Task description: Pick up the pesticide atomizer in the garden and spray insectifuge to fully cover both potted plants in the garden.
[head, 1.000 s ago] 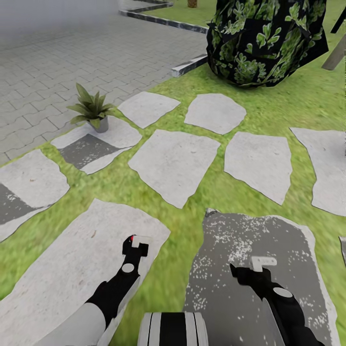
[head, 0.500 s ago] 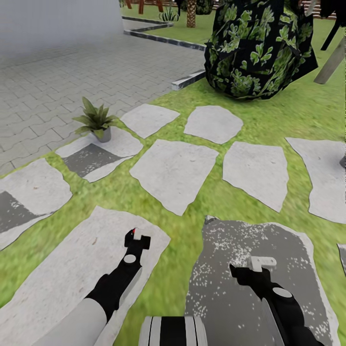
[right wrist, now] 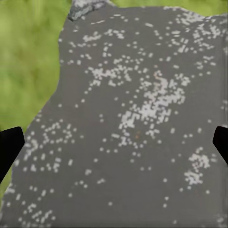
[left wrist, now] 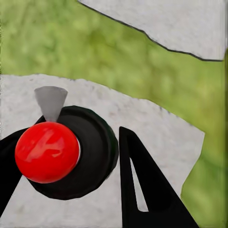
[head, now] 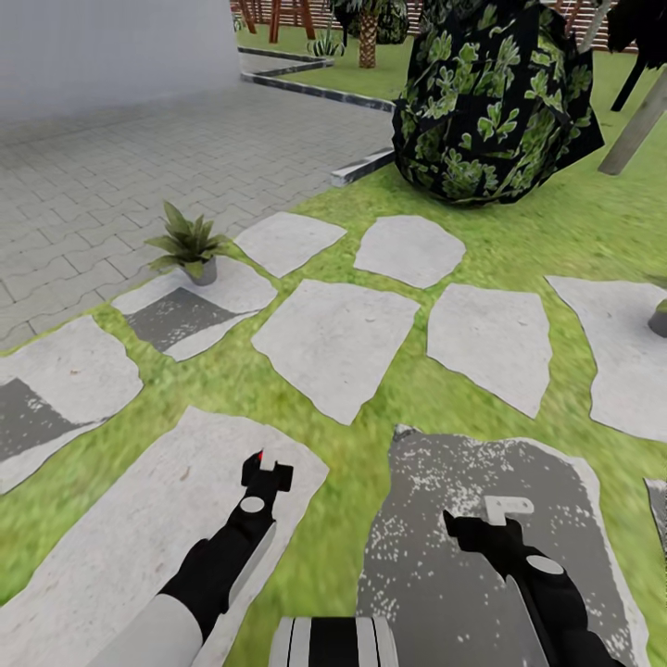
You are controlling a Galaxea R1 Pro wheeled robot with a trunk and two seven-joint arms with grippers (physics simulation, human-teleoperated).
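Note:
My left gripper hangs low over a pale stepping stone, shut on the pesticide atomizer. The left wrist view looks straight down on the pesticide atomizer: red ball, dark round body and grey nozzle, held between the black fingers. My right gripper stands open above a dark speckled stone, and the right wrist view has nothing between its fingertips. One potted plant sits on a stone at the far left by the paving. The grey pot of a second potted plant is cut off by the right edge.
A big dark round bush stands at the back right on the lawn. Grey paving spreads to the left behind a kerb. Irregular stepping stones cross the grass ahead, and a brown fence runs along the far back.
The head camera has tilted up, so the whole scene slid down and the fence and second pot came into view. Both arms hold about the same pose, the left still gripping the atomizer.

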